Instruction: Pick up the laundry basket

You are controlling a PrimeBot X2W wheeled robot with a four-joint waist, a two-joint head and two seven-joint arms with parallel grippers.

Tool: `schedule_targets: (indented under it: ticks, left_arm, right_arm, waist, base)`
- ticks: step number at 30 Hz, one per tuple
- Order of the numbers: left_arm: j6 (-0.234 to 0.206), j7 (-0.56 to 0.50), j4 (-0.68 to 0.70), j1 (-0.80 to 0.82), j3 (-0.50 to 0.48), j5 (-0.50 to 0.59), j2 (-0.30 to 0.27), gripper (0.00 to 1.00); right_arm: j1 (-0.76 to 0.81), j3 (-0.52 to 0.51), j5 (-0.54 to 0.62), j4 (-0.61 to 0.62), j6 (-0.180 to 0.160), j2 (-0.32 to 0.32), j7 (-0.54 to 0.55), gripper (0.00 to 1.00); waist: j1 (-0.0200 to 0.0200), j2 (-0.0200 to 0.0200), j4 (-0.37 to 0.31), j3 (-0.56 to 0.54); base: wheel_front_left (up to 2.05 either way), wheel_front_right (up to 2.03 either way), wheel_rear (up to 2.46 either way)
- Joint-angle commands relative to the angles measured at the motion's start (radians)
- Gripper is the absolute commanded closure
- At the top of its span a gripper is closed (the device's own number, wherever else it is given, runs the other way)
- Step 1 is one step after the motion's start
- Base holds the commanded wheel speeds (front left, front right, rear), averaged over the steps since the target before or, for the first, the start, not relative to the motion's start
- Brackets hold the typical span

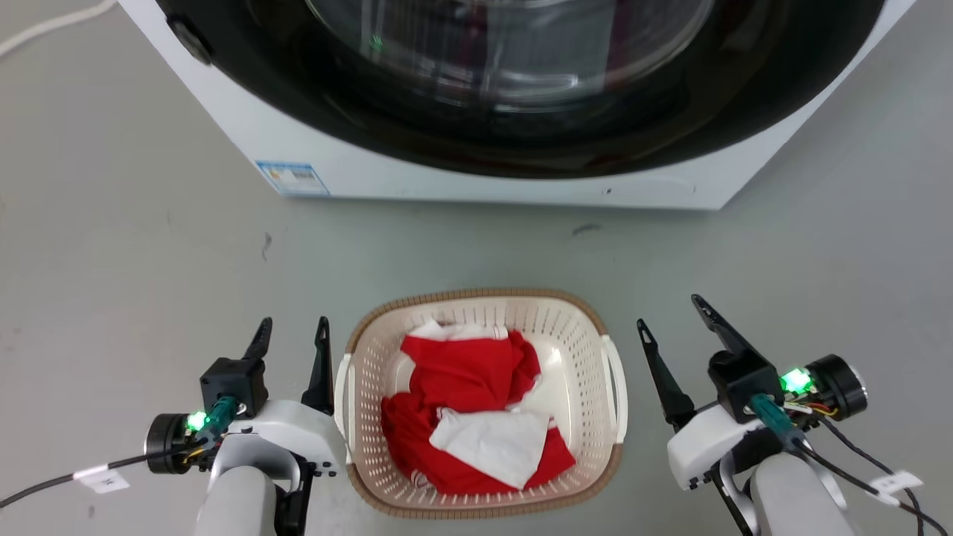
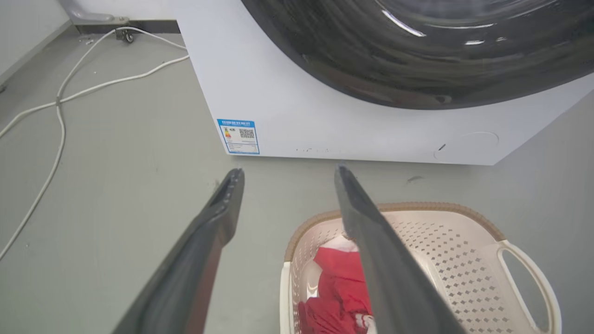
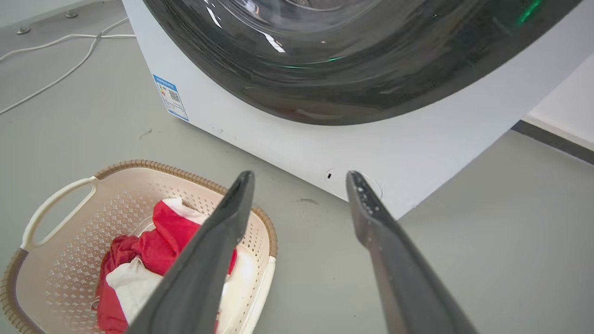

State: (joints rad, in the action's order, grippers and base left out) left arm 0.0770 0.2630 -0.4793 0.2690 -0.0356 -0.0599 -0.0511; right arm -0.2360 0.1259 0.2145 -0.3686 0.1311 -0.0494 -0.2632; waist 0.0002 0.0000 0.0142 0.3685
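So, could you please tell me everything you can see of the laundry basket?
The laundry basket is cream perforated plastic, rounded-rectangular, with a brown woven-look rim and a white loop handle on each side. It stands upright on the grey floor in front of the washing machine and holds red and white clothes. The open left gripper and right gripper flank it, and neither is gripping it.

Illumination was bright, even and diffuse, leaving only faint soft shadows on the grey floor (image 1: 112, 223), while white glare streaks crossed the washing machine door (image 3: 274, 46) and near-lens fingers (image 2: 195, 260) rendered slightly soft.
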Motion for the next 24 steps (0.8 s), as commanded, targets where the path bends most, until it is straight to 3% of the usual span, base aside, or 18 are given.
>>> schedule_targets:
  ticks: [1,16,24]
  left_arm:
    - [0.004,0.003,-0.036,0.024,-0.005,0.001,-0.002,0.00]
    - [0.028,0.003,-0.382,0.176,-0.005,-0.009,-0.004,0.00]
    - [0.037,0.003,-0.493,0.255,0.013,-0.013,-0.003,0.00]
  right_arm:
    - [-0.031,0.001,0.002,-0.042,-0.001,-0.001,-0.002,0.00]
    - [-0.251,0.022,0.061,-0.439,-0.001,-0.001,-0.002,0.00]
    - [-0.357,0.029,0.073,-0.613,-0.001,-0.001,-0.002,0.00]
  waist:
    - [-0.0002,0.0000,0.003,0.057]
    - [-0.0002,0.0000,0.025,0.227]
    - [-0.0002,0.0000,0.032,0.300]
  base:
    - [0.00,0.00,0.00]
    - [0.00,0.00,0.00]
    - [0.00,0.00,0.00]
